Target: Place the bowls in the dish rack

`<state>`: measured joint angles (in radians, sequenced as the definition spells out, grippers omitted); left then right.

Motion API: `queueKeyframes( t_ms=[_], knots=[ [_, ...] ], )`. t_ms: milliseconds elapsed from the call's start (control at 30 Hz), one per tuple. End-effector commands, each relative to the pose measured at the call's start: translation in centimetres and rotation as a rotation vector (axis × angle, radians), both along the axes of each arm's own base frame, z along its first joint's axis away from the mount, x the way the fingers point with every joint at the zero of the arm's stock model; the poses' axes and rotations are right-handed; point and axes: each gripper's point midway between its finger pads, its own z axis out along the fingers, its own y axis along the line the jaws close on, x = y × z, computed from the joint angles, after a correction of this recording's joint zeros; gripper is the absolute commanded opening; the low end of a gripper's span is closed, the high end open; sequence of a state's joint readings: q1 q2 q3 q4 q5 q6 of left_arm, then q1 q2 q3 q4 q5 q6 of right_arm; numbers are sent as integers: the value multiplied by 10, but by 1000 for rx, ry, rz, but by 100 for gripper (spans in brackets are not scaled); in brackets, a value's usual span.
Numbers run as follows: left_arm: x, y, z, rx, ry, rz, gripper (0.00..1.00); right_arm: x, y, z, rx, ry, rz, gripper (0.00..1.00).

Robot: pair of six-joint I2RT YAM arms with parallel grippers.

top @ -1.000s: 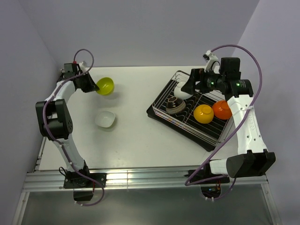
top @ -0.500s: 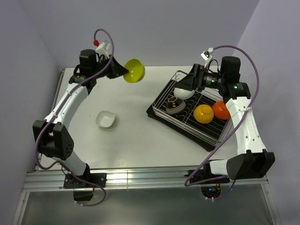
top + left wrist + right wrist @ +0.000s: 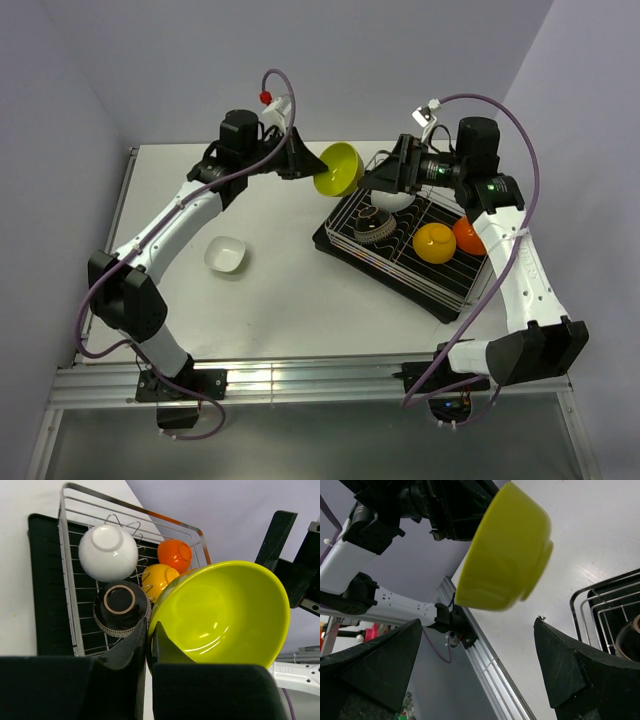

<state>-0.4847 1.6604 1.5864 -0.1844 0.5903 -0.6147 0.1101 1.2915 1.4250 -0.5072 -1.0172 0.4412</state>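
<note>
- Table [image 3: 270, 290]: white, beneath both pincers.
- Dish rack [image 3: 65, 555]: silver wire on a black tray, below and beyond the left gripper [image 3: 150, 635], under the right gripper [image 3: 378, 178].
- Left gripper: clamped on the rim of the lime green bowl [image 3: 225, 615], which is tilted in the air at the rack's edge.
- Right gripper: fingers spread wide and empty, just beside the lime green bowl, apart from it.
- In the rack, past the left fingertips: white bowl [image 3: 108, 552] and dark ribbed bowl [image 3: 121, 607], both base-up; yellow-orange bowl [image 3: 157, 577]; orange bowl [image 3: 175, 555].
- Loose white bowl [image 3: 226, 254]: upright on the table, well apart from both grippers.
</note>
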Motion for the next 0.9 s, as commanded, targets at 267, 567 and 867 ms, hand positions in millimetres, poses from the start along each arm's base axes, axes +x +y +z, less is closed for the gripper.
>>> queueKeyframes(
  t_ms=[267,567,867],
  knots=[
    [-11,-15,41,-94,-79,-49,0,2,19,-3,40,34,25,100],
    [-24,-20,38,-103,-64,-85,0,10,21,-4,49,55,15,100],
    [-29,-23,35,-100,-61,-93,0,12,26,-2,82,83,56,84]
  ],
)
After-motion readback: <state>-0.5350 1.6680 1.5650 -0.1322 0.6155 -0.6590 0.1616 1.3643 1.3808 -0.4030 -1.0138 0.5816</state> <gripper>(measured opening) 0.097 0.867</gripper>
